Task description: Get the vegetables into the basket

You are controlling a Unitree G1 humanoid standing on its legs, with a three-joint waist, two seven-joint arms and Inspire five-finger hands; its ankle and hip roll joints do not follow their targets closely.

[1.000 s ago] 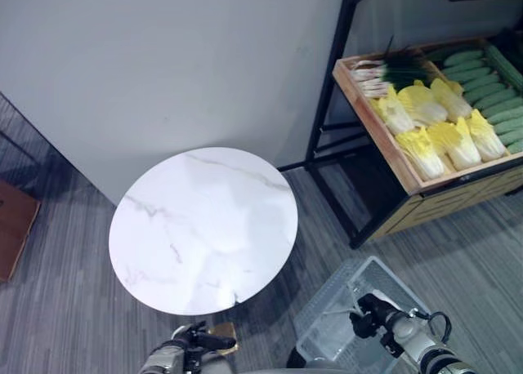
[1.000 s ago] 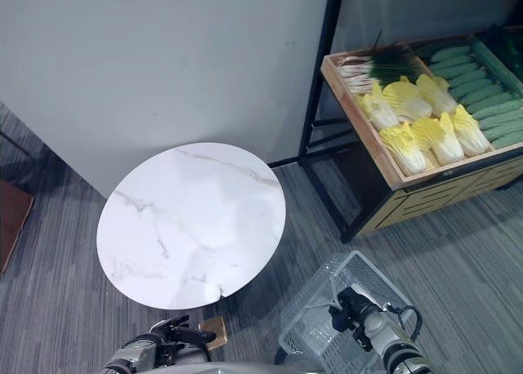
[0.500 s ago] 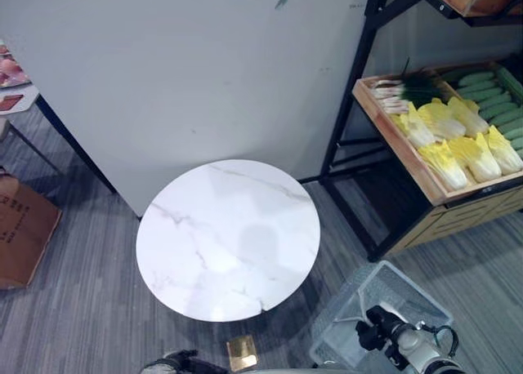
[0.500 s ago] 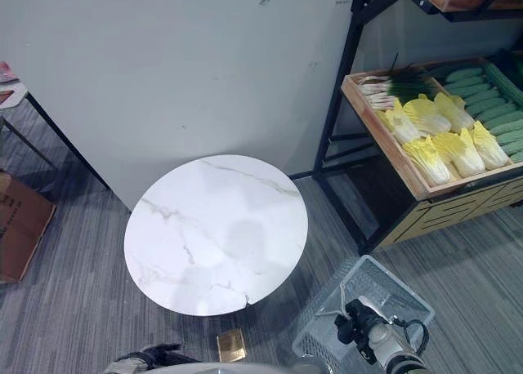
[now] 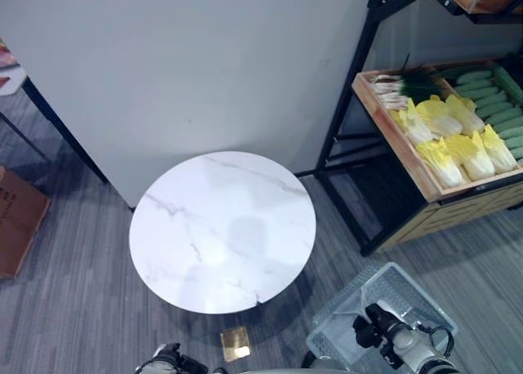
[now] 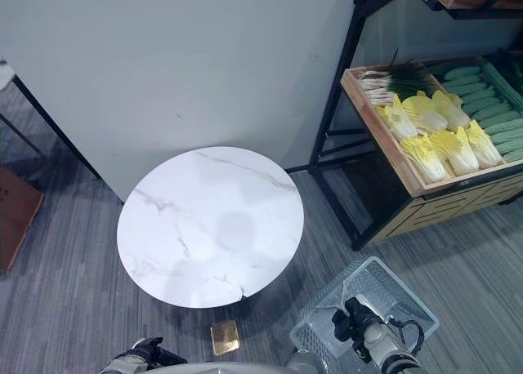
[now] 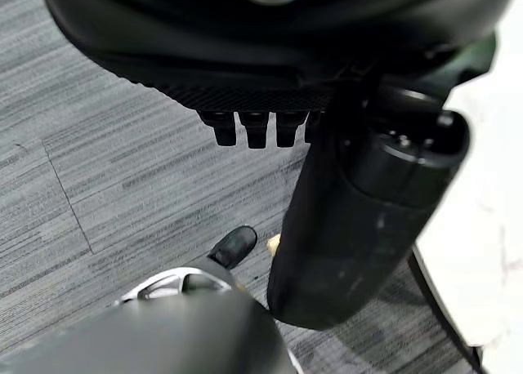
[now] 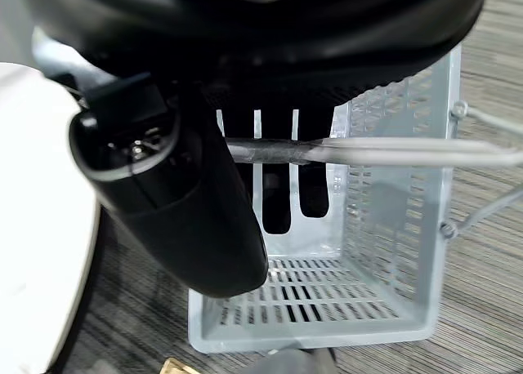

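The right hand (image 8: pixel 245 137) grips the wire handle (image 8: pixel 392 151) of the grey slatted plastic basket (image 6: pixel 384 288), while the left hand (image 7: pixel 261 125) hangs with fingers spread, holding nothing, beside the round white marble table (image 5: pixel 222 231).

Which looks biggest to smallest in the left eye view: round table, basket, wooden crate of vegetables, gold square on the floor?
1. Round table.
2. Wooden crate, though the frame's edge cuts it off, so its rank is unsure.
3. Basket, hanging from the right hand.
4. Gold square, clearly smallest.
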